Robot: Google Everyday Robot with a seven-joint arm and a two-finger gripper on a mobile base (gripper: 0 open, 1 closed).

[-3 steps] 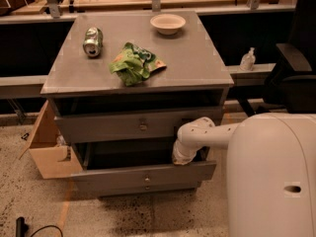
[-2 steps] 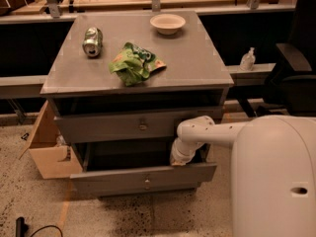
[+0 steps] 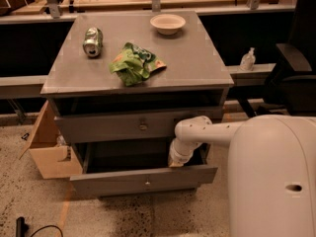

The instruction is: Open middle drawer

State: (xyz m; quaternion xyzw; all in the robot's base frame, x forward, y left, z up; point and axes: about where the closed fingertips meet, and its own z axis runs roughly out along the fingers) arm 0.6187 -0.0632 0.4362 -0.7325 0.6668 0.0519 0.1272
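Middle drawer: the wide, shallow grey drawer with a small round central knob sits low in the centre of the frame, standing out from the grey three-drawer cabinet with its dark inside showing.
Long axis: runs left to right across the frame, the right end a little higher.
Facing: the flat front faces the bottom edge of the frame.
Gripper: the gripper at the end of the white arm dips behind the top edge of the middle drawer's front, right of the knob; whether it is spread or pressed together cannot be told.
Drawer above: the deeper-fronted grey drawer lies further back than the middle one.
Robot body: the rounded white robot body fills the lower right.
Cabinet top: a dented silver can lies on its side at the left, a crumpled green bag in the middle, a pale round bowl at the back.
Left of cabinet: an open brown cardboard box is on the speckled floor.
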